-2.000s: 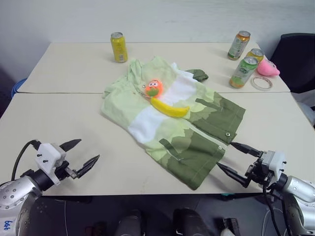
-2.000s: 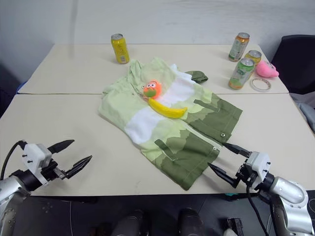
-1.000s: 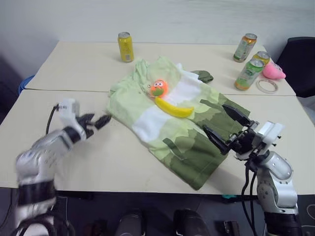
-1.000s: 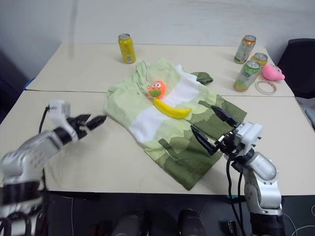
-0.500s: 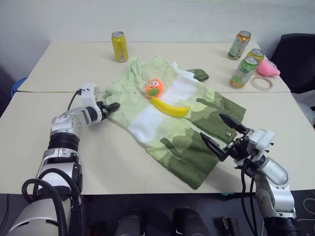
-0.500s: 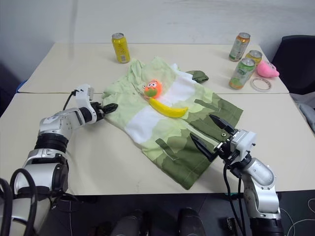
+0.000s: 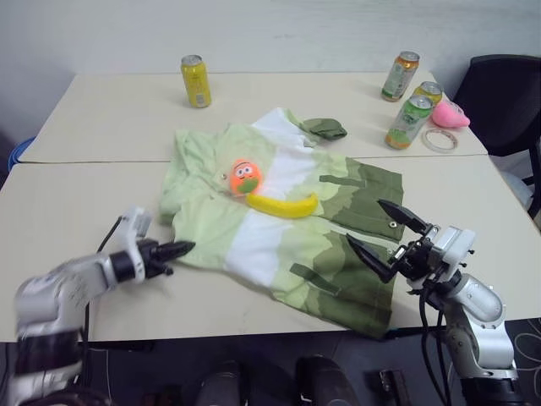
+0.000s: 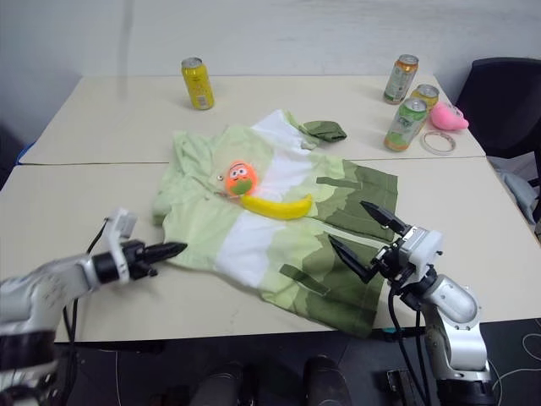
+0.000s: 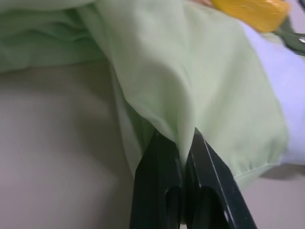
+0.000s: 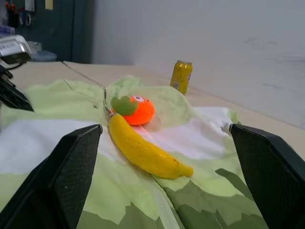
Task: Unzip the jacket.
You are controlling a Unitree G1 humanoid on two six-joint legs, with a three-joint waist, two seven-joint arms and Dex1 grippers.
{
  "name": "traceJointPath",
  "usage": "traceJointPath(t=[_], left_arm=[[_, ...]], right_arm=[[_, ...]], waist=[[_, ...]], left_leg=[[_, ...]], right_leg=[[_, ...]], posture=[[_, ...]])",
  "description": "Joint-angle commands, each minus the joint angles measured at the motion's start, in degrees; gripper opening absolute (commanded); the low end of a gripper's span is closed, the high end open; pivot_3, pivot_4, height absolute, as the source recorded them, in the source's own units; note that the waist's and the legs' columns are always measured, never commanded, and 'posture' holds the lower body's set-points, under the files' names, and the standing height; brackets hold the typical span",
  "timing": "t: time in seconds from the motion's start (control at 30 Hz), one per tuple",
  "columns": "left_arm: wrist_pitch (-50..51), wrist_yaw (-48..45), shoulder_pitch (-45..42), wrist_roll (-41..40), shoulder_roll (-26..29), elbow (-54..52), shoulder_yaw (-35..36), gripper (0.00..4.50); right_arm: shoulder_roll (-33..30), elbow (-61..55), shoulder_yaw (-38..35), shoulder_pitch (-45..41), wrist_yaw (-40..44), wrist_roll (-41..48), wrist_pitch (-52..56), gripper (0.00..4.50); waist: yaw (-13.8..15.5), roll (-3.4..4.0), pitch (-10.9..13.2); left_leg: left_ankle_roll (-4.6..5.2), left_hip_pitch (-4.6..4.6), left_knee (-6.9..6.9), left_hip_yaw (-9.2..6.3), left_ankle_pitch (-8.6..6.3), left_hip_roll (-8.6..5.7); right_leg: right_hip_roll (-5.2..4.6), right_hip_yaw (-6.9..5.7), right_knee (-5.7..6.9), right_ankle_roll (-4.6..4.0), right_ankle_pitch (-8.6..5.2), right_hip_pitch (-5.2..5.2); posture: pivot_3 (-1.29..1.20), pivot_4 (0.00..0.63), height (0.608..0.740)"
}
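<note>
- Left gripper (image 7: 179, 249), black two-fingered, clamped tight on a fold of pale green cloth at the near-left edge of the jacket (image 7: 279, 228); in the left wrist view, fingers (image 9: 159, 191) pressed together with fabric pinched between them.
- Right gripper (image 7: 380, 233), black fingers spread wide, holding nothing, poised over the dark olive lower part of the garment at its near-right side.
- Jacket banded pale green, white and dark olive, spread flat across the middle of the beige table (image 7: 101, 110); long axis running diagonally, collar end toward the far left, olive hem toward the near right corner.
- Yellow toy banana (image 7: 281, 205) lying across the white band, touching a round orange plush toy with a green patch (image 7: 244, 177) just beyond it.
- Olive cuff (image 7: 325, 128) folded at the far edge of the garment.
- Yellow drink can (image 7: 196, 81) upright on the far left of the table, well apart from the cloth.
- Three green and orange drink cans (image 7: 408, 121) grouped at the far right, beside a pink soft object (image 7: 448, 115) and a clear tape ring (image 7: 438, 140).
- Black chair (image 7: 499, 101) standing past the table's right end.
</note>
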Motion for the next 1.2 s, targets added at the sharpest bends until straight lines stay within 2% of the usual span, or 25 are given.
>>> traceJointPath(t=[0.03, 0.13, 0.2, 0.3, 0.37, 0.43, 0.53, 0.67, 0.7, 0.77, 0.83, 0.87, 1.0, 1.07, 1.13, 1.2], left_arm=[[-2.07, -5.32, 15.30, -7.14, -0.04, -17.83, 8.63, 0.01], [-4.25, -2.40, 23.49, -10.28, -4.09, -23.34, 11.77, 0.01], [-9.53, -2.16, 27.26, -4.94, -4.57, -23.99, 9.69, 0.01], [-15.93, -3.68, 31.92, 2.76, -1.54, -22.08, 5.82, 0.01], [-16.92, -3.48, 33.78, 4.96, 0.46, -20.44, 5.27, 0.48], [-17.07, -4.98, 34.65, 3.77, 1.92, -19.47, 7.51, 0.92], [-16.12, -9.89, 36.88, 3.09, 6.99, -15.51, 13.30, 1.90], [-21.37, -13.30, 37.97, 6.68, 9.63, -9.82, 16.12, 3.11], [-24.20, -15.93, 36.19, 6.05, 10.33, -6.79, 17.83, 3.41], [-32.20, -21.49, 32.98, 5.95, 11.21, -3.23, 19.85, 3.41], [-34.34, -23.83, 30.89, 5.65, 12.60, -1.91, 20.40, 3.41], [-32.54, -23.90, 29.58, 4.29, 13.80, -2.03, 20.38, 3.41], [-26.32, -23.06, 22.65, -1.65, 18.65, -5.48, 17.83, 4.47], [-25.12, -22.20, 18.97, -3.47, 19.18, -6.31, 15.84, 4.47], [-24.55, -21.60, 15.23, -5.04, 18.90, -7.65, 12.50, 4.50], [-25.94, -21.23, 12.03, -5.23, 17.79, -8.36, 9.56, 4.50]], right_arm=[[-2.75, -1.67, -1.27, -1.29, 3.25, 2.64, 1.18, 4.50], [-4.90, -2.66, 0.18, -2.79, 5.16, 4.53, 5.46, 4.50], [-6.51, -3.82, 3.08, -3.46, 7.18, 4.51, 9.21, 4.50], [-7.28, -5.60, 7.23, -5.09, 6.63, 3.10, 14.82, 4.50], [-7.49, -6.75, 9.16, -6.83, 6.61, 4.57, 19.51, 4.50], [-8.38, -7.21, 10.96, -8.80, 8.43, 4.54, 22.03, 4.50], [-7.63, -5.36, 12.97, -13.74, 8.99, 2.35, 22.73, 4.50], [-7.77, -4.61, 15.93, -16.92, 11.25, 0.97, 24.29, 4.50], [-7.33, -4.07, 17.76, -18.74, 11.32, -0.46, 25.09, 4.50], [-6.60, -2.93, 20.92, -21.51, 11.35, -3.31, 26.11, 4.50], [-5.54, -1.58, 22.86, -23.36, 10.63, -5.72, 26.16, 4.50], [-4.58, -0.59, 23.95, -24.32, 9.83, -7.17, 26.35, 4.50], [-1.45, 4.15, 29.95, -27.99, 7.61, -14.68, 27.37, 4.50], [-0.56, 5.65, 31.70, -28.85, 7.06, -16.53, 29.41, 4.50], [0.69, 7.19, 31.63, -29.12, 5.87, -17.94, 27.62, 4.10], [1.75, 8.11, 30.33, -28.99, 4.42, -18.66, 25.36, 3.52]], waist=[[-0.06, 0.03, 0.01], [0.20, 0.16, 0.08], [0.83, 0.18, 0.09], [1.53, 0.18, 0.08], [1.57, 0.20, 0.07], [1.52, 0.20, 0.07], [1.32, 0.19, 0.07], [1.26, 0.24, 0.08], [1.26, 0.24, 0.08], [1.18, 0.24, 0.09], [1.14, 0.20, 0.07], [1.15, 0.20, 0.07], [1.03, 0.20, 0.07], [0.75, 0.21, 0.07], [0.17, 0.22, 0.07], [-0.09, 0.22, 0.07]], left_leg=[[-0.01, 0.00, 0.01, -0.04, -0.01, 0.01], [-0.03, 0.16, -0.09, -0.04, -0.09, 0.00], [-0.01, 0.18, -0.08, -0.14, -0.11, 0.00], [-0.09, 0.19, -0.10, -0.18, -0.14, 0.02], [-0.24, 0.17, -0.16, -0.16, -0.22, 0.02], [-0.15, 0.11, -0.18, -0.16, -0.20, 0.02], [-0.08, -0.11, -0.19, -0.17, -0.20, 0.06], [-0.10, -0.11, -0.27, -0.17, -0.20, 0.05], [-0.09, -0.11, -0.30, -0.17, -0.21, 0.05], [-0.08, -0.12, -0.28, -0.16, -0.22, 0.04], [-0.11, -0.13, -0.24, -0.15, -0.20, 0.05], [-0.12, -0.14, -0.23, -0.17, -0.19, 0.06], [-0.12, -0.13, -0.25, -0.20, -0.18, 0.03], [-0.13, -0.14, -0.25, -0.21, -0.17, 0.02], [-0.12, -0.14, -0.29, -0.21, -0.16, -0.01], [-0.09, -0.15, -0.30, -0.21, -0.13, -0.04]], right_leg=[[0.00, -0.01, -0.22, -0.03, -0.02, 0.02], [-0.01, 0.02, -0.46, -0.06, -0.03, 0.21], [-0.02, -0.04, -0.54, -0.09, -0.04, 0.34], [0.01, -0.09, -0.53, -0.17, -0.09, 0.33], [0.00, -0.07, -0.53, -0.22, -0.11, 0.27], [0.00, -0.07, -0.54, -0.25, -0.12, 0.17], [0.00, -0.12, -0.51, -0.28, -0.14, -0.07], [0.00, -0.20, -0.52, -0.32, -0.16, -0.10], [0.00, -0.21, -0.53, -0.32, -0.16, -0.10], [0.00, -0.21, -0.52, -0.32, -0.16, -0.11], [0.00, -0.24, -0.49, -0.32, -0.15, -0.13], [0.00, -0.26, -0.50, -0.32, -0.15, -0.12], [-0.05, -0.25, -0.41, -0.31, -0.15, -0.12], [-0.05, -0.25, -0.39, -0.31, -0.14, -0.14], [-0.05, -0.26, -0.38, -0.30, -0.14, -0.10], [-0.04, -0.30, -0.32, -0.28, -0.13, -0.07]], posture=[[0.00, 0.150, 0.740], [0.00, 0.150, 0.740], [0.00, 0.150, 0.740], [0.00, 0.150, 0.740], [0.00, 0.150, 0.740], [0.00, 0.150, 0.740], [0.00, 0.150, 0.740], [0.00, 0.150, 0.740], [0.00, 0.150, 0.740], [0.00, 0.150, 0.740], [0.00, 0.150, 0.740], [0.00, 0.150, 0.740], [0.00, 0.150, 0.740], [0.00, 0.150, 0.740], [0.00, 0.150, 0.740], [0.00, 0.150, 0.740]])
